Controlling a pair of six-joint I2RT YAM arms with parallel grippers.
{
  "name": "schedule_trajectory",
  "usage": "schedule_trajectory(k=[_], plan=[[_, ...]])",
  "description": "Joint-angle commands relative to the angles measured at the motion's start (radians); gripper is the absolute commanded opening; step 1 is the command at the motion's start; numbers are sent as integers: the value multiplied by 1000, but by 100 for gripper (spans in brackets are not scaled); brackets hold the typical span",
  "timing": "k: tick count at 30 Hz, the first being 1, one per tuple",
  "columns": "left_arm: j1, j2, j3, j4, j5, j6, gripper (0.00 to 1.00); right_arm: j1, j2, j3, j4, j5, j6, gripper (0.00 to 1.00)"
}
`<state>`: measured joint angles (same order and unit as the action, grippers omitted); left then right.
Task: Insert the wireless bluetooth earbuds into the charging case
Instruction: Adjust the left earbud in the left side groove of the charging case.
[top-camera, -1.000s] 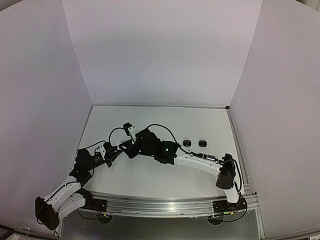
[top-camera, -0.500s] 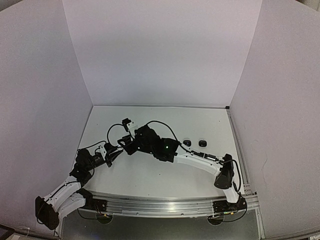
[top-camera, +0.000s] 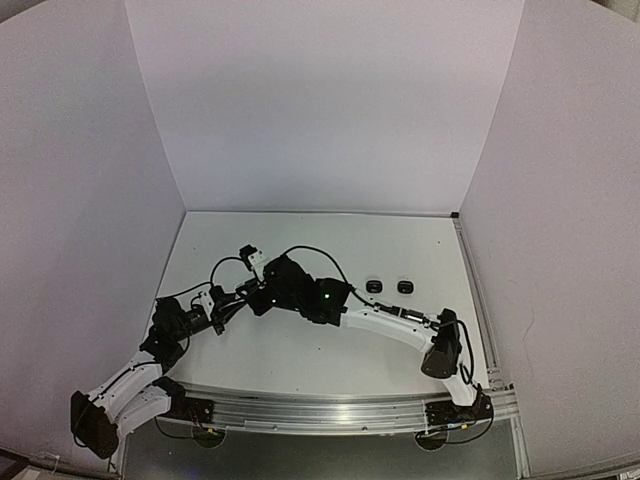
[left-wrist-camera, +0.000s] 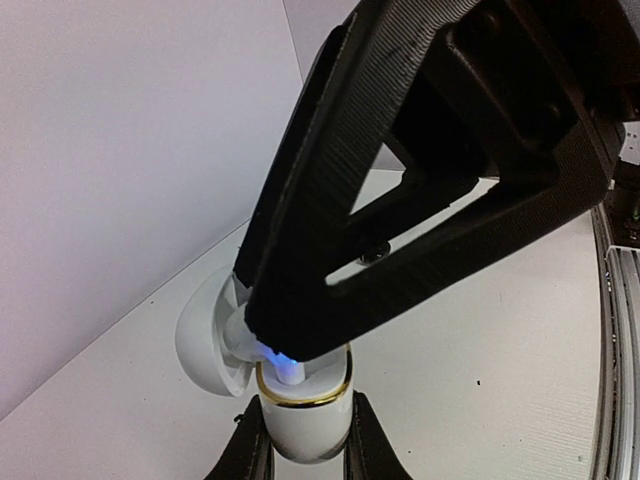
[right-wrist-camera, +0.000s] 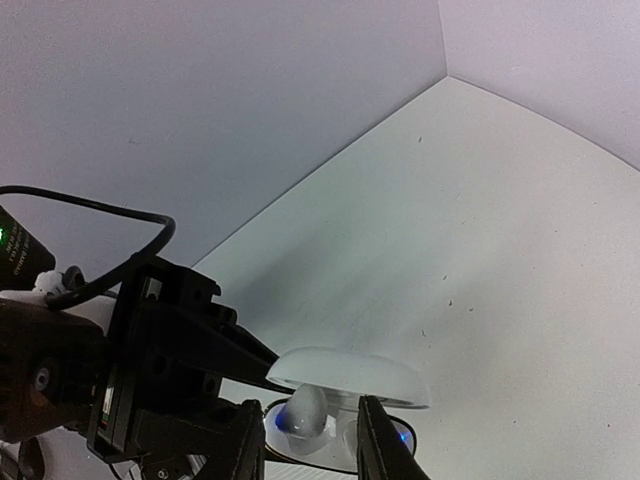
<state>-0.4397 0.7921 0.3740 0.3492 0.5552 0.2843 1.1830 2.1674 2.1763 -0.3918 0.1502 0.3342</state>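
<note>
- One white charging case (left-wrist-camera: 300, 425): glossy and rounded, with a thin gold rim around its mouth. Its domed white lid (right-wrist-camera: 350, 375) is swung open and stands off to one side of that mouth.
- One earbud is in sight, a small smooth white earbud (right-wrist-camera: 305, 410). It sits down in the mouth of the case, just under the edge of the lid. A blue light glows inside the case beside it.
- My left gripper (left-wrist-camera: 305, 455) is clamped on the lower body of the case, one black finger on each side.
- My right gripper (right-wrist-camera: 312, 445) hangs right over the mouth of the case. Its fingers are a narrow gap apart with the earbud between them. The gap looks wider than the earbud, and I cannot tell whether either finger touches it.
- Two small black objects lie side by side on the white table (top-camera: 300, 350), well off to the right of the case: the nearer black object (top-camera: 374, 286) and the farther black object (top-camera: 405, 287). They are too small to make out further.
</note>
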Motion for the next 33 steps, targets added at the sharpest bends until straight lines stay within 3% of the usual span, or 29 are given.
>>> schedule_trajectory(k=[1,13,21,33], plan=[[-3,-1,54,29,19,3,0,10,29,59,-17,1,-11,27],[-3,-5,49,30,9,16,0,14,32,60,-25,15,28,11],[-4,-7,7,122,-62,65,0,29,53,80,-24,96,110,1],[-4,4,-1,165,-132,76,0,55,77,92,-15,233,220,0]])
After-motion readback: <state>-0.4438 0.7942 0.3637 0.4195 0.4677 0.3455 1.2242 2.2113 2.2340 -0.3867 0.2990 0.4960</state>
